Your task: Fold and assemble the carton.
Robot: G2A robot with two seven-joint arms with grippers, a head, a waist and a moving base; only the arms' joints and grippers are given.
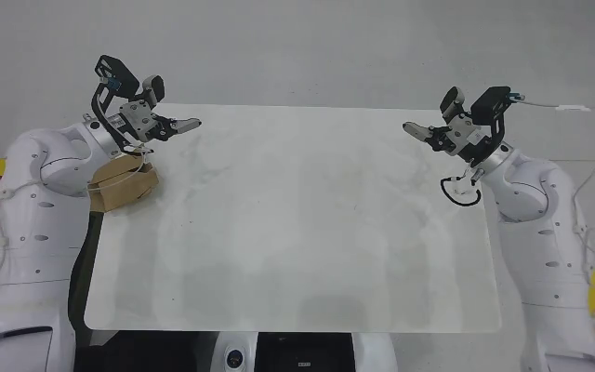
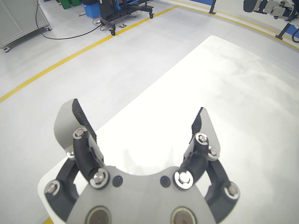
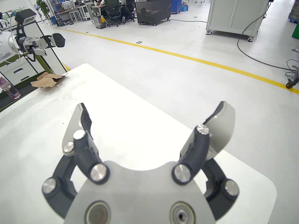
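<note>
A brown cardboard carton [image 1: 124, 182] lies partly unfolded at the table's far left edge, its flaps up; across the table it appears again as the carton [image 3: 48, 80]. My left gripper [image 1: 189, 124] hangs open above the far left corner, just beyond the carton, with nothing between its fingers [image 2: 80, 117]. My right gripper [image 1: 414, 129] stands open over the far right corner, empty as well, fingers [image 3: 82, 115] spread wide.
The white table [image 1: 297, 232] is bare across its middle and front. A black cable loop [image 1: 459, 192] hangs beside the right arm near the table's right edge. A pink bottle [image 3: 10, 90] stands off the table beyond the carton.
</note>
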